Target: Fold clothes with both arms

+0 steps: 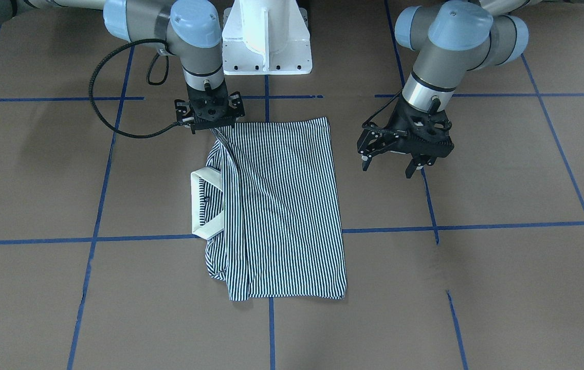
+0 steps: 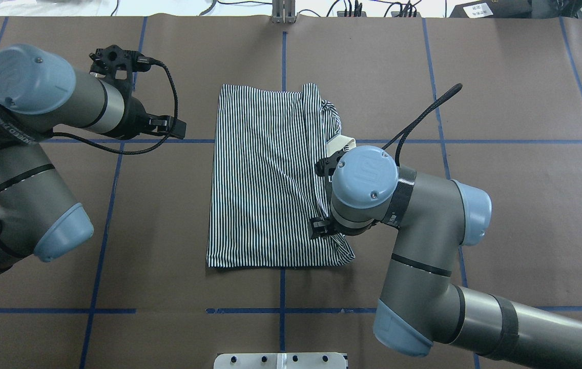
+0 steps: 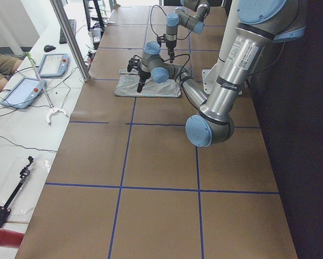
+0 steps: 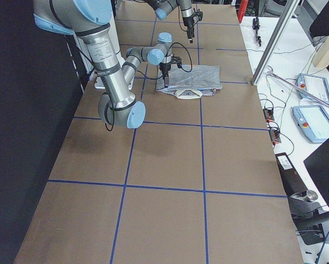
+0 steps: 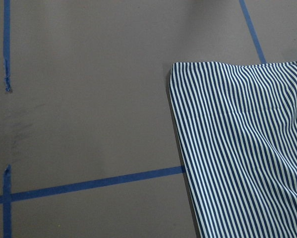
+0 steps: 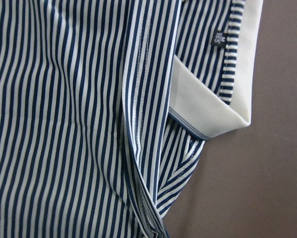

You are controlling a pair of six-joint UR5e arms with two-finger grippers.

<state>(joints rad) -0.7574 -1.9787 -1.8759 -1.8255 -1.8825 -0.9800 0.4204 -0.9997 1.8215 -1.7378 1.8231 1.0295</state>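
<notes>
Hovering over the polo shirt corner, right gripper; left gripper spread, beside it.

Bare brown table surrounds the shirt on every side.
The right gripper hovers over the shirt's corner near the robot; the left gripper hangs beside the opposite edge, and a white base stands at the robot's edge.

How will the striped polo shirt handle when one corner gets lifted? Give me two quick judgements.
Probably floppy: the polo shirt already creases and drapes toward the right gripper at its corner, so the rest would likely sag and trail. The cream collar stands up on its own, so it seems somewhat stiffer than the body.
</notes>
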